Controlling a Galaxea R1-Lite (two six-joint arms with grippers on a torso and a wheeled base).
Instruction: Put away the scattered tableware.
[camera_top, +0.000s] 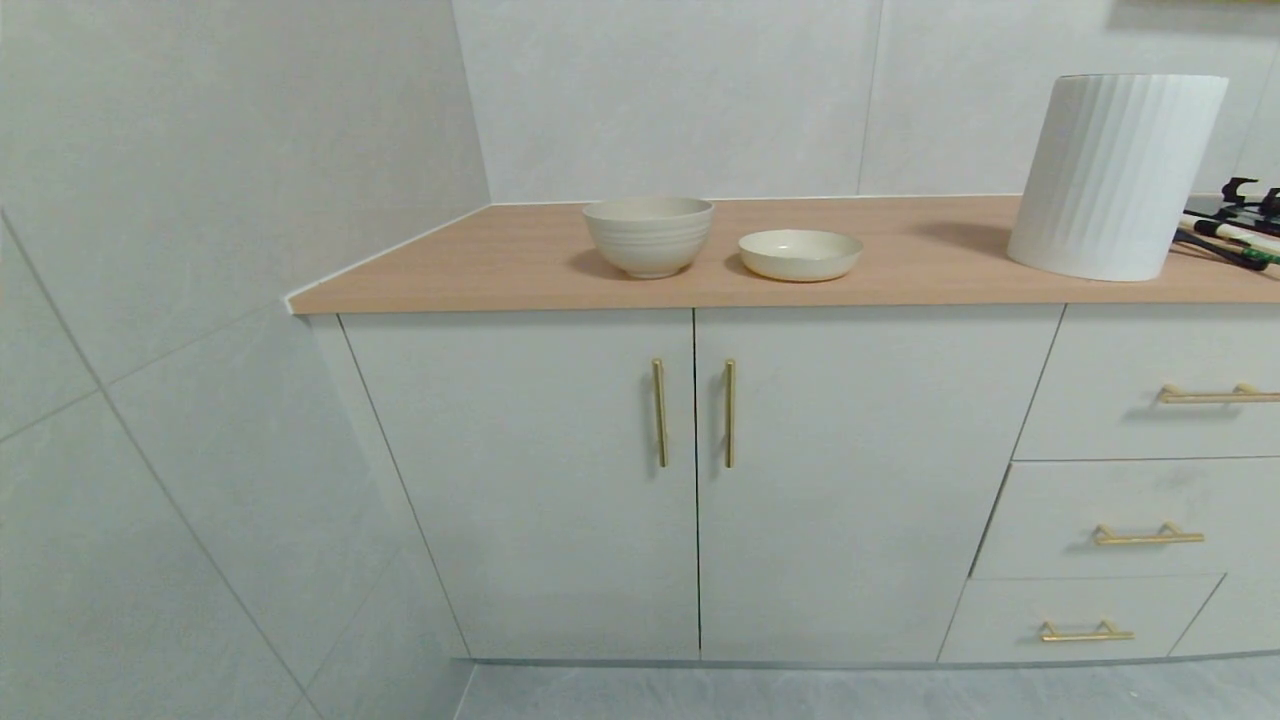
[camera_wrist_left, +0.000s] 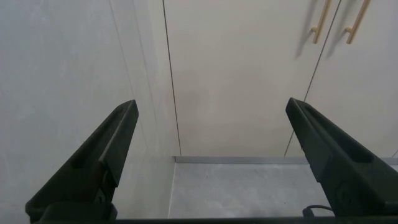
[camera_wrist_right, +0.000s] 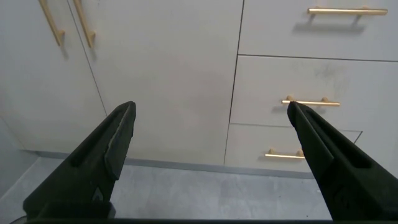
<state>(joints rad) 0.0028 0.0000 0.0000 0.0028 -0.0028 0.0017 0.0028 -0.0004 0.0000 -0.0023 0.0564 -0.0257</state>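
A ribbed beige bowl stands on the wooden countertop, and a shallow cream dish sits just to its right. Below them the two cabinet doors are shut, their gold handles side by side. My left gripper is open, low down and facing the left door near the wall corner. My right gripper is open too, low in front of the right door and the drawers. Nothing is between the fingers of either.
A tall white ribbed cylinder stands on the counter at the right, with several pens and tools behind it. Three drawers with gold handles lie right of the doors. A tiled wall closes the left side.
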